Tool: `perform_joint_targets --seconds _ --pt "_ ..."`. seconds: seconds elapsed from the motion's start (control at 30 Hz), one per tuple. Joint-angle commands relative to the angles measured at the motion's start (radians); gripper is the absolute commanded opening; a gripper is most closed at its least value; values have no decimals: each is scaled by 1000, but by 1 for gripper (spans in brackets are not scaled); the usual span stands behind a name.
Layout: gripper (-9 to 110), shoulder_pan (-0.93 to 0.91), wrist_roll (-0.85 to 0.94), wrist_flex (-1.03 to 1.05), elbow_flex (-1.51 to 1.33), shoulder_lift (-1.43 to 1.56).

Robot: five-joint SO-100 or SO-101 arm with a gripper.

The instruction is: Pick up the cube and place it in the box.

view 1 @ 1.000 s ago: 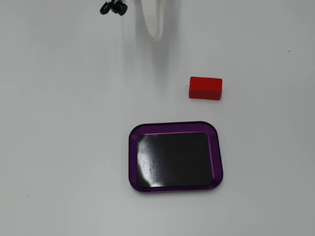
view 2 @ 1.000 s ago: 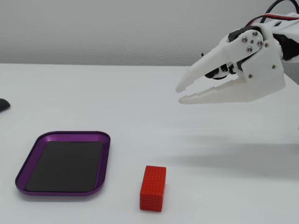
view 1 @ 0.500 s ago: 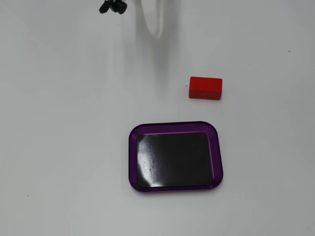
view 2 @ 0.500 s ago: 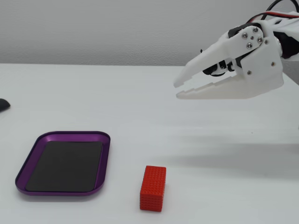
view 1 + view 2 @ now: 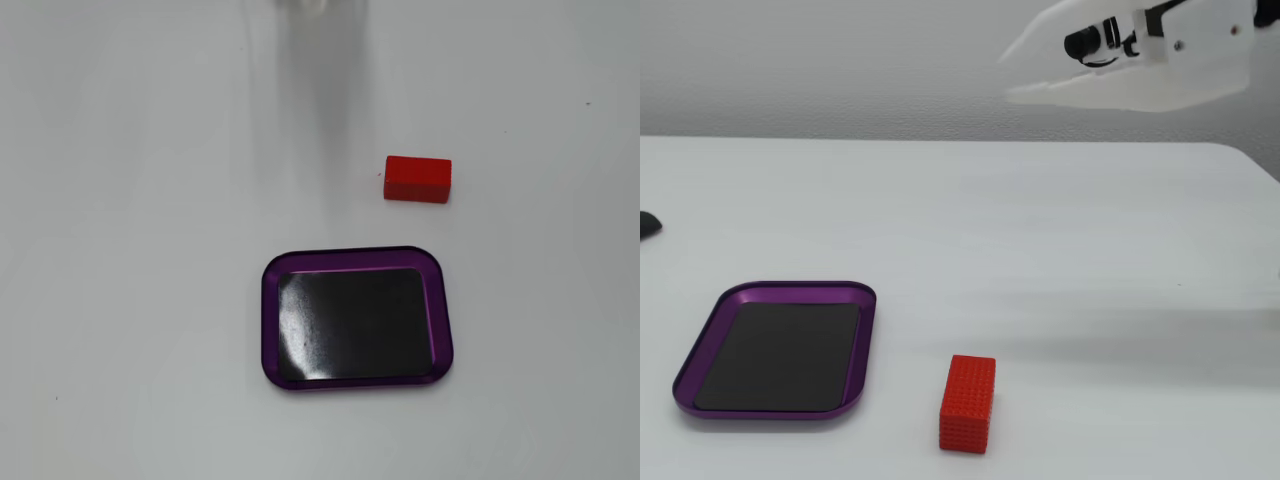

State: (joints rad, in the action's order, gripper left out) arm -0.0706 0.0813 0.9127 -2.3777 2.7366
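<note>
In a fixed view the empty, slightly parted tool [image 5: 1015,68] is seen upper right, the cube [image 5: 968,403] lying lengthwise far below-left at bottom centre.

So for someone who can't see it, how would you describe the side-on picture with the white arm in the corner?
A small red cube sits on a white table just right of a shallow purple-rimmed box with a black, empty bottom; the two do not touch. High in the upper right, a white robot gripper hangs in the air, jaws pointing left and holding nothing.
</note>
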Motion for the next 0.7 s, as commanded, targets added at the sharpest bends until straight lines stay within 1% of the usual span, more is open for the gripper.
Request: perform_joint_targets --seconds 0.0,0.17,0.33,0.43,0.5,0.57,0.67 --pt "0 6 34 94 252 -252" --pt "2 15 51 302 594 -646" --pt "17 123 57 466 801 -899" --pt "26 224 60 485 824 -922" --pt "29 285 57 483 824 -923" --pt "30 321 55 483 818 -931" --pt "30 324 63 466 746 -933"
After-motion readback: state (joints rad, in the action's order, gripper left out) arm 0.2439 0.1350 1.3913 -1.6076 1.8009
